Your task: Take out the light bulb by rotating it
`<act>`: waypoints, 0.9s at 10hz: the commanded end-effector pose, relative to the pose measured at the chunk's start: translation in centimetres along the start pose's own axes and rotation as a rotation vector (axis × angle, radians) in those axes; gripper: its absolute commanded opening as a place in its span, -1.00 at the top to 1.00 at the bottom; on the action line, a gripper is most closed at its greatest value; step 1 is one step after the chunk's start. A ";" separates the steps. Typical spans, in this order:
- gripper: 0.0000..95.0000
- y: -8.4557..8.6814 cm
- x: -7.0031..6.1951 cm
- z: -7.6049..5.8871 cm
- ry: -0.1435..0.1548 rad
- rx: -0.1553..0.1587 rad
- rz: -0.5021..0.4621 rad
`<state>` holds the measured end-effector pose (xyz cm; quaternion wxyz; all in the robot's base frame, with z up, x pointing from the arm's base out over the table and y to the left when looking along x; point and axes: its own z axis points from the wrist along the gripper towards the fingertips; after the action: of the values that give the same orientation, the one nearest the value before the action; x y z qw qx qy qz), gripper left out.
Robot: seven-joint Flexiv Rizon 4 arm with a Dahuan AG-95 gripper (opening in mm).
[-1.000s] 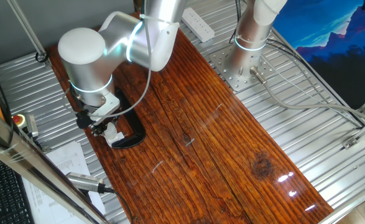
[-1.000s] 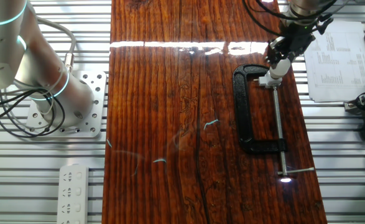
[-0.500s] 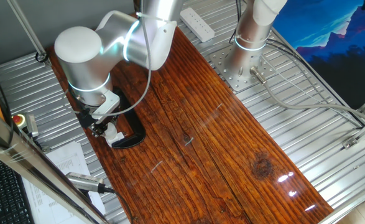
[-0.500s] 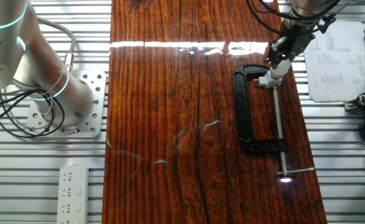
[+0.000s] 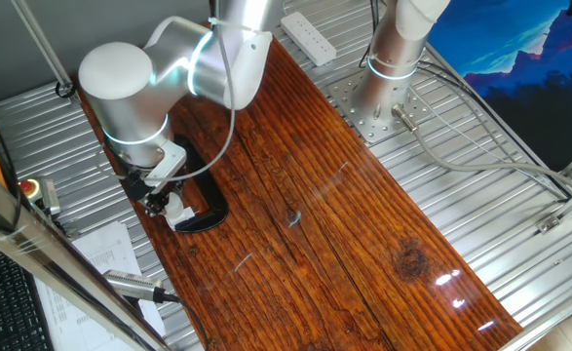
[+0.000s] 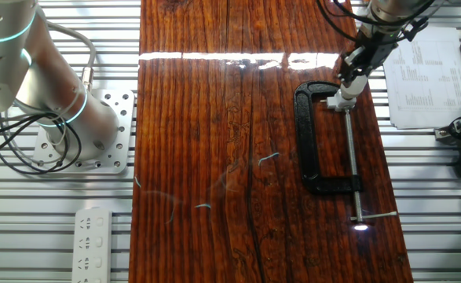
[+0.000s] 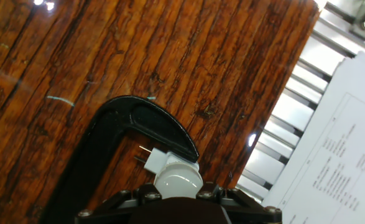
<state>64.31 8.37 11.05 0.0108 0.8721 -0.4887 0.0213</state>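
All views show light bulb point(image 7: 178, 179), clamp point(image 7: 117, 140), tool point(image 6: 354, 73)

Glossy dark wooden tabletop point(image 6: 238, 141) over a ribbed metal frame point(image 5: 461, 127), black C-clamp point(image 6: 312, 141) lying flat on it, possibly small scratches mid-board

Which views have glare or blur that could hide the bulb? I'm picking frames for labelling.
The other fixed view: a bright glare band crosses the wooden table, clear of the light bulb. One fixed view: small glints sit far from the bulb, which the arm partly covers. Hand view: the bulb is sharp, the paper sheet slightly soft.
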 end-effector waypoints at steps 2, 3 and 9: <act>0.60 0.0 -0.1 0.1 -0.007 -0.001 -0.026; 0.60 0.0 -0.1 0.1 -0.010 0.001 -0.044; 0.60 0.0 -0.1 0.1 -0.033 -0.006 -0.165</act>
<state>64.31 8.36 11.05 0.0067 0.9092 -0.4163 0.0056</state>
